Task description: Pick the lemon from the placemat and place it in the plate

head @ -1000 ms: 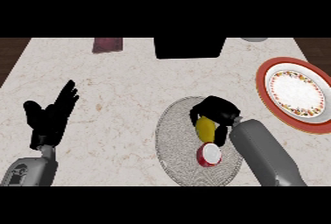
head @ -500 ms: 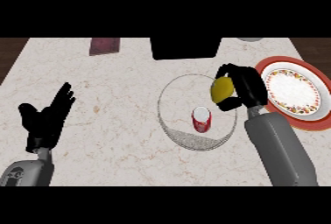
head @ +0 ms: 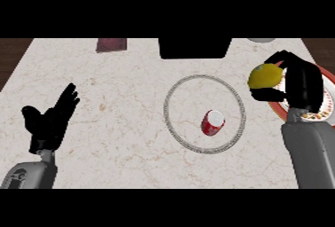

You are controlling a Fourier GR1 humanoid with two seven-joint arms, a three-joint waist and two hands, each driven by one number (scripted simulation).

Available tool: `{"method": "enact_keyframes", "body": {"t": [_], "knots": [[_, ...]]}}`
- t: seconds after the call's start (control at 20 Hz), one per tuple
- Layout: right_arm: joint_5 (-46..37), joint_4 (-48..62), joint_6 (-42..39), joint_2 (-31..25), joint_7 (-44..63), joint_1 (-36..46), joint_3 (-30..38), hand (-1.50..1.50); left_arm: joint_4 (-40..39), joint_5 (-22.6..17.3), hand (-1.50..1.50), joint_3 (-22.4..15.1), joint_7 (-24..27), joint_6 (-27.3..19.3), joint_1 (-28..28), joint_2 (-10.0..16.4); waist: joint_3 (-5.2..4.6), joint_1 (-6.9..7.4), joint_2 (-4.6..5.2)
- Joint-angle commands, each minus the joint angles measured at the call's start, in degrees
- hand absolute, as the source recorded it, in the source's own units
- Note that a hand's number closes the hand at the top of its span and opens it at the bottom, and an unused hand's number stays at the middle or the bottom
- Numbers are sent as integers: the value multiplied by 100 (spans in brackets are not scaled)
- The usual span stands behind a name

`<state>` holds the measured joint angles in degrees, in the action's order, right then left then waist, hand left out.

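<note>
My right hand (head: 297,82) is curled round the yellow lemon (head: 265,76) and holds it up at the right of the view, over the left rim of the red-rimmed plate (head: 326,116). Most of the plate is hidden behind the hand and forearm. The round grey placemat (head: 183,91) lies at the counter's middle, to the left of the lemon. My left hand (head: 51,119) rests open with fingers up near the left edge.
A red can (head: 212,122) lies on the placemat. A black box (head: 194,48) stands at the back centre, a dark red object (head: 112,45) at the back left, and a pale dish (head: 262,40) at the back right edge.
My right hand has lifted the lemon off the placemat and carried it to the right, up to the plate's rim. The left hand has stayed put.
</note>
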<state>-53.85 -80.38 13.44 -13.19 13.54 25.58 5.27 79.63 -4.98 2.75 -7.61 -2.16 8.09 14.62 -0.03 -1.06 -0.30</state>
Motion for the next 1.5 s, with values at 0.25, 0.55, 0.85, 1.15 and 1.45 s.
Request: {"method": "enact_keyframes", "body": {"t": [0.25,0.55,0.85,1.15,1.45], "knots": [[784,1352,401,-791,-781,104,1275,150,-6,40,0,21,-200,78,271,-76,6,135,52],[1066,2813,410,-1493,-1554,522,1718,150,66,202,0,-8,-9,111,133,-101,9,203,61],[1200,4020,-254,-1966,-2223,613,1711,150,-143,181,0,19,37,141,210,-208,10,206,73],[1696,5187,-906,-2296,-3300,834,2020,-150,95,283,0,-54,-307,28,247,-245,16,233,76],[2107,4954,-374,-2177,-4491,911,2333,-150,181,239,0,74,-271,125,172,-110,13,187,41]]}}
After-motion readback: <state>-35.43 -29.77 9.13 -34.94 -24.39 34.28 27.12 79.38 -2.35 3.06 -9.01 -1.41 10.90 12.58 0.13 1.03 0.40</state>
